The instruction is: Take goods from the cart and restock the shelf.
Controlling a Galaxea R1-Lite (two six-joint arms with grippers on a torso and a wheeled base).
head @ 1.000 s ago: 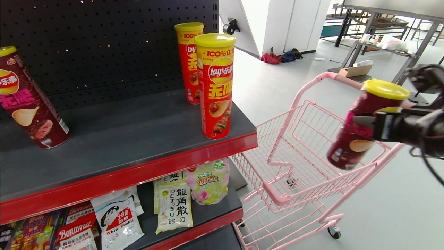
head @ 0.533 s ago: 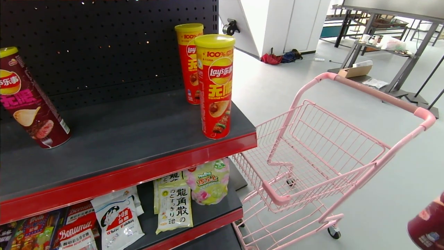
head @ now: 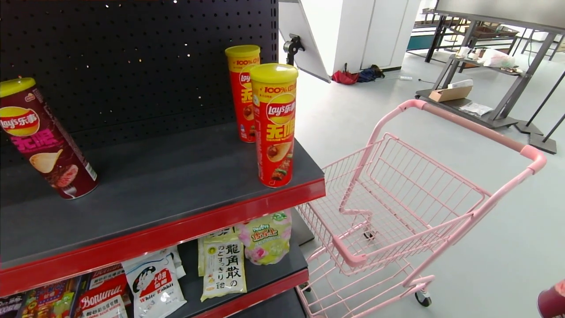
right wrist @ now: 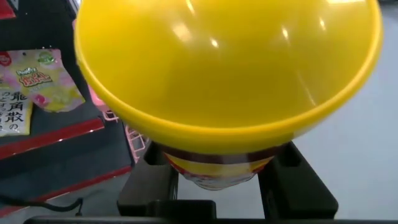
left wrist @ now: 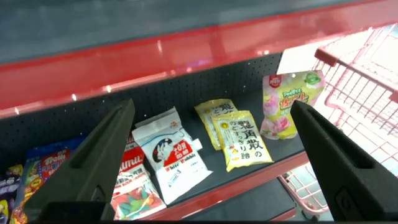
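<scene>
My right gripper (right wrist: 221,186) is shut on a maroon chip can (right wrist: 227,68) whose yellow lid faces the wrist camera; black fingers (right wrist: 149,186) press its sides. In the head view only the bottom of the held can (head: 551,304) peeks in at the lower right corner, beyond the pink cart (head: 468,126), whose basket holds nothing. On the grey upper shelf (head: 176,176) a second maroon can (head: 44,141) stands at the left and two red cans (head: 274,126) (head: 242,92) at the right end. My left gripper (left wrist: 211,162) hangs open in front of the lower shelf.
Snack bags lie on the lower shelf: a white one (left wrist: 171,162), yellow ones (left wrist: 239,140), a pink-green pouch (left wrist: 286,102). The middle of the upper shelf is bare. Metal tables (head: 494,66) and a cardboard box (head: 450,92) stand on the floor behind the cart.
The right arm with the maroon can has moved sideways away from the cart, to the lower right corner of the head view. The head camera has shifted a little, so the whole picture sits lower.
</scene>
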